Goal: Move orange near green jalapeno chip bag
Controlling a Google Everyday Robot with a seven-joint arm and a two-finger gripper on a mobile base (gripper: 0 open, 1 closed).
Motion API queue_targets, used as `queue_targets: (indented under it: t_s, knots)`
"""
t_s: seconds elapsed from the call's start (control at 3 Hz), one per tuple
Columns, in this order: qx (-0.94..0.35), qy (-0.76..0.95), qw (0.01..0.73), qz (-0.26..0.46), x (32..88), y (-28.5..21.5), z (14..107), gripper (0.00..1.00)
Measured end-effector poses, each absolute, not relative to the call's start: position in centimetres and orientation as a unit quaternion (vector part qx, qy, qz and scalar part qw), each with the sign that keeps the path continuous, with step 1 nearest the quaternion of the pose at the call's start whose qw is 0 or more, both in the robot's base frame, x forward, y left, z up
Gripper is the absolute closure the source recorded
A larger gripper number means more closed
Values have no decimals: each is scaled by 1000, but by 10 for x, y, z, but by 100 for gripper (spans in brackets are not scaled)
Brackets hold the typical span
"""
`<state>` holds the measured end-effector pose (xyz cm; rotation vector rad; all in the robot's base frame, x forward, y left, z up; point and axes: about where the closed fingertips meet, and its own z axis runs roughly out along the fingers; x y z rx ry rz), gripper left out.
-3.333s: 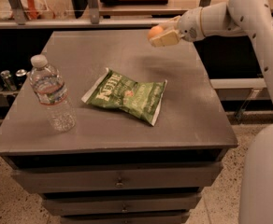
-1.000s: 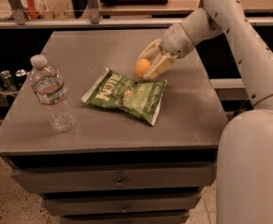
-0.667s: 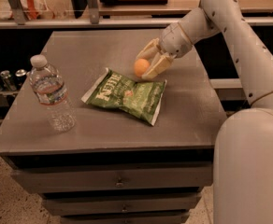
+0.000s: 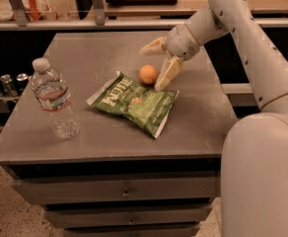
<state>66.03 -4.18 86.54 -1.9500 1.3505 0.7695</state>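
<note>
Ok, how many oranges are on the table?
1: the orange, by the far edge of the green jalapeno chip bag, within the open claw. None seem hidden.

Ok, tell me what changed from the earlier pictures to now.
The gripper brought the orange down from the far right to the far edge of the green jalapeno chip bag and let go; its fingers now stand open around the orange. Bag shifted slightly; water bottle stayed put.

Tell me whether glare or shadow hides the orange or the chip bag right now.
Camera view: warm, dim light, no harsh glare; the orange sits evenly lit just behind the green jalapeno chip bag, whose foil shows only mild sheen; the gripper, open with a finger either side of the orange, leaves it unshaded.
</note>
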Motion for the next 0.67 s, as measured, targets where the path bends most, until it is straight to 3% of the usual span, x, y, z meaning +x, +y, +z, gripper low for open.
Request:
queue_targets:
  t_s: [0.67]
  knots:
    - [-738, 520, 324, 284, 672, -45, 868, 0]
